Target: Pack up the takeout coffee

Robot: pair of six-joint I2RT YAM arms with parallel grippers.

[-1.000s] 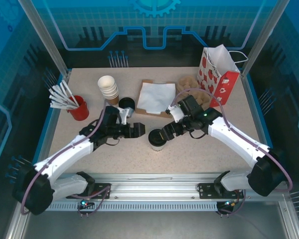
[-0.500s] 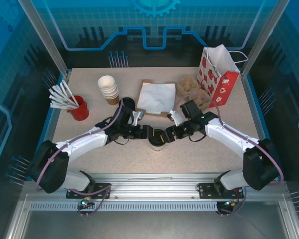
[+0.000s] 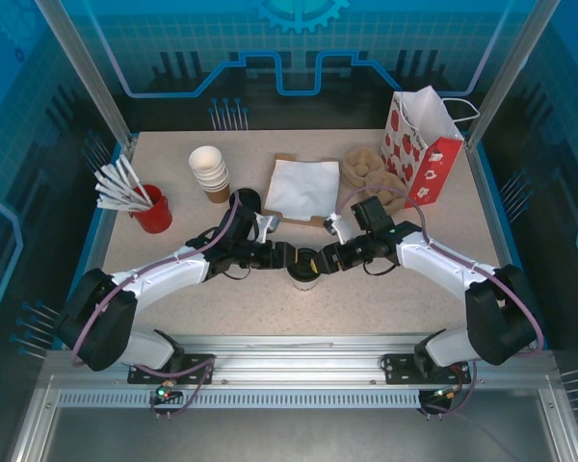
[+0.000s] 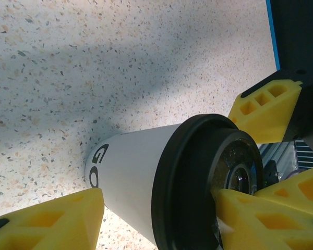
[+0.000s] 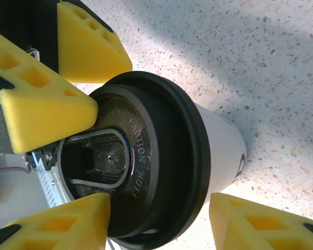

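Taking the coffee cup (image 3: pixel 304 269) as our marker, we are listing from left to right.

- Well to its left and back: a red tub (image 3: pixel 155 216) is holding white sticks (image 3: pixel 118 183).
- Behind it to the left: a stack of white paper cups (image 3: pixel 209 168) is standing, with a loose black lid (image 3: pixel 246 202) nearer.
- Just left of it: the left gripper (image 3: pixel 287 257) is straddling the cup. We cannot tell whether its yellow fingers (image 4: pixel 47 221) are pressing.
- The cup itself is standing upright on the speckled table (image 3: pixel 385 298), black lid on, between both grippers.
- Behind it: a white napkin (image 3: pixel 302 186) is lying flat.
- Just right of it: the right gripper (image 3: pixel 324 260) is reaching around the cup with its jaws spread, one finger (image 5: pixel 261 226) showing a gap from the wall.
- Behind it to the right: a brown tray (image 3: pixel 366 171) is sitting.
- Farthest right: a strawberry-print bag (image 3: pixel 420 144) is standing.
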